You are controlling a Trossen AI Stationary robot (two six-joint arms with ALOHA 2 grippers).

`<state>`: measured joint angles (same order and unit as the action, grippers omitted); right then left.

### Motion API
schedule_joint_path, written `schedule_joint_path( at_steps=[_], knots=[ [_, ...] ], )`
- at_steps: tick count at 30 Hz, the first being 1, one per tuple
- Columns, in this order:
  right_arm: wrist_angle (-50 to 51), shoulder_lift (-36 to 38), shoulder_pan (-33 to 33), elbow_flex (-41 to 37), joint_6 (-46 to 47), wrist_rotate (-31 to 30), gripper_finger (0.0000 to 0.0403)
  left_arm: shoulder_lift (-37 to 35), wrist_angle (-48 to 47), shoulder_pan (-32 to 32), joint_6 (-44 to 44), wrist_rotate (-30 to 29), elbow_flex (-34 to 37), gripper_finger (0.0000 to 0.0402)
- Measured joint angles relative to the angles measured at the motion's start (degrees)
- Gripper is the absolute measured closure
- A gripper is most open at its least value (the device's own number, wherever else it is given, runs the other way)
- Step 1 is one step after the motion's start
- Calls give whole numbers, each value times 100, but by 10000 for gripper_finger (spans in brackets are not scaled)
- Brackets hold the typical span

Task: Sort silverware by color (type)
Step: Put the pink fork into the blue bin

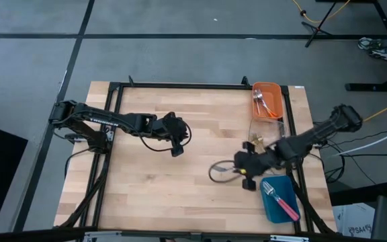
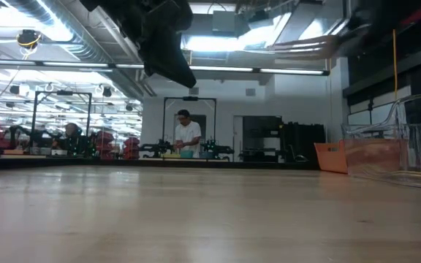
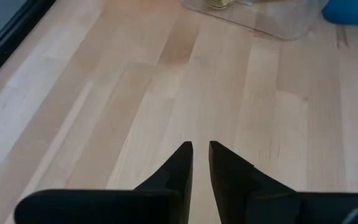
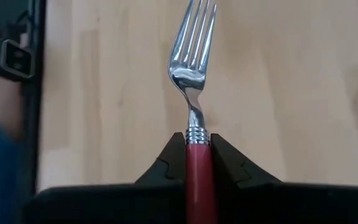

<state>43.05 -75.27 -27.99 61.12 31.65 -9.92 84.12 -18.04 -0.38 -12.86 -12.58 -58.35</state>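
My right gripper (image 1: 246, 168) (image 4: 197, 146) hovers over the table's right half, just left of the blue bin (image 1: 274, 208), and is shut on a fork (image 4: 191, 50) with a silver head and a red handle. Another pink-handled fork (image 1: 281, 199) lies in the blue bin. Several utensils (image 1: 266, 104) lie in the orange bin (image 1: 277, 89). Gold pieces (image 1: 257, 140) sit in the clear bin (image 3: 272, 25). My left gripper (image 1: 177, 146) (image 3: 201, 152) is above the table's middle, slightly open and holding nothing. My right gripper pinches the fork's red handle (image 4: 198, 155) between its two fingers, just behind the ringed silver collar. The handle runs back along the fingers. The silver head and tines stick out past the fingertips over bare wood, and I see nothing touching them.
The three bins line the table's right edge: orange far, clear in the middle, blue near. A black frame (image 1: 180, 85) borders the tabletop. Bare wood (image 1: 153, 188) spreads across the left and near parts. A person (image 2: 187, 135) stands far off in the room behind.
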Motion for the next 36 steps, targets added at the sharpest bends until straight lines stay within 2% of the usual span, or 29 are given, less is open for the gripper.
schedule_joint_path(
  at_steps=[6, 14, 27, 36],
  knots=[
    [419, 88, -964, 0, 1602, -102, 383, 2, 4, 0, 0, 0, 0, 356],
    [521, 90, -2013, 0, 3266, -73, 383, 4, 4, 0, 0, -2, 4, 356],
    [924, 90, -2942, 0, 5548, 1185, 382, 4, 7, 0, 0, -2, 4, 356],
    [953, 90, -3016, 0, 5870, 2006, 382, 4, 7, 0, -2, -4, 7, 356]
  ],
)
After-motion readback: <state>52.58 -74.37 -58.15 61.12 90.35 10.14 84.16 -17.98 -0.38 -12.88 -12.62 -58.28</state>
